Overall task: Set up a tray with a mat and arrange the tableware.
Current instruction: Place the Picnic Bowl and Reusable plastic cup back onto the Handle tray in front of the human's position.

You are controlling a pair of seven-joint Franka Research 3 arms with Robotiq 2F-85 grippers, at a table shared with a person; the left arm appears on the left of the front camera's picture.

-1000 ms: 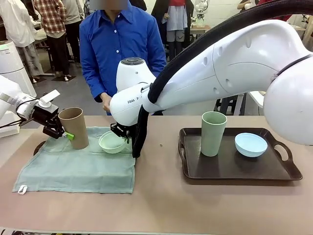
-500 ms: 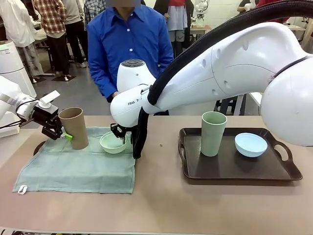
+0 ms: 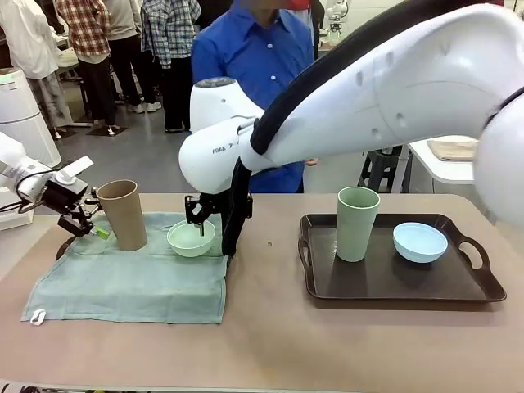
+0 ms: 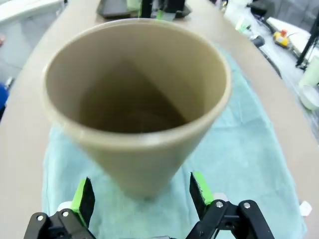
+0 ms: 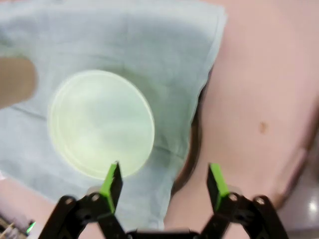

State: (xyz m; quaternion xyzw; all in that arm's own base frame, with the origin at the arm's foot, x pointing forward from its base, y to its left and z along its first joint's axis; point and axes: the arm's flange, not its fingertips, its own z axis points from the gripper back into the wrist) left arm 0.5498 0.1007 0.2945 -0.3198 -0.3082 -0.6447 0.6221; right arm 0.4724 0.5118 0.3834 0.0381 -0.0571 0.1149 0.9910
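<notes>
This is looking like a robotics lab or demo hall: onlookers (image 3: 90, 41) are standing behind the shared table (image 3: 270, 336), possibly another workbench (image 3: 446, 168) beyond.

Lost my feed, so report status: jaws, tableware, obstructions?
Both jaws open. Tan cup, mint bowl stand free on mat. Sage cup, blue bowl on tray. No obstruction seen.

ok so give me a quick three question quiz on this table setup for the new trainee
1. How many pieces of tableware stand on the tray?
2. What shares the mat with the mint green bowl? A) a spoon B) the tan cup C) a plate
3. True or false: the right gripper grips the mint green bowl.

Key
1. Two: the sage green cup and the light blue bowl.
2. B
3. False: it is open and holds nothing.
</notes>
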